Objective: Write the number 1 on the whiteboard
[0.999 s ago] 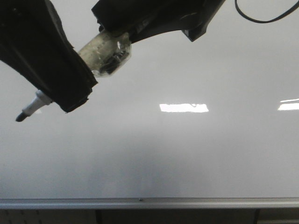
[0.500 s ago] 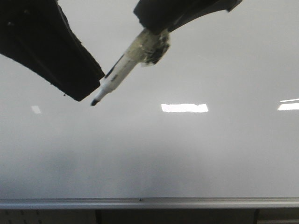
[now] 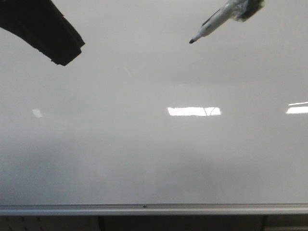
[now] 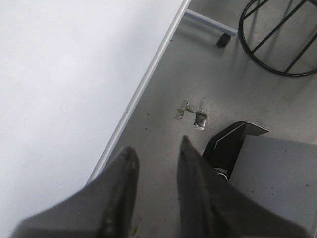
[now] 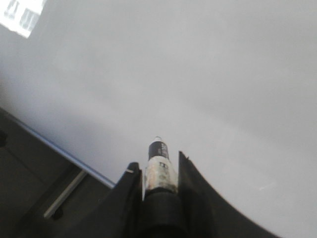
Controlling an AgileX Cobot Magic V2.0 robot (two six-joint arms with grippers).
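Since the frame half a second back, the marker has travelled from the upper centre of the front view to the upper right, and the dark arm body that carried it has left the picture almost entirely. The left arm's dark bulk has also retreated toward the upper left corner.

The whiteboard fills nearly the whole front view, its silver frame edge running along the bottom. Two bright rectangular reflections sit on it at mid-height, centre-right and at the right border. No black stroke is discernible on the visible surface; a faint dark line crosses the central reflection, and what it is cannot be told.

Right end effector: the wrist view shows both fingers pressed against the marker, pinching its barrel, with the dark tip section projecting beyond the fingertips toward the whiteboard. In the front view the marker is tilted, tip pointing down and to the left, its clear tape-like wrapping at the top edge. Whether the tip touches the board cannot be determined.

Left end effector: the wrist view shows the two fingers spread apart with nothing between them. It is positioned off the board, beyond the whiteboard frame edge, over grey floor. On that floor lie a few small scraps of litter, and a black round wire frame stands farther off.
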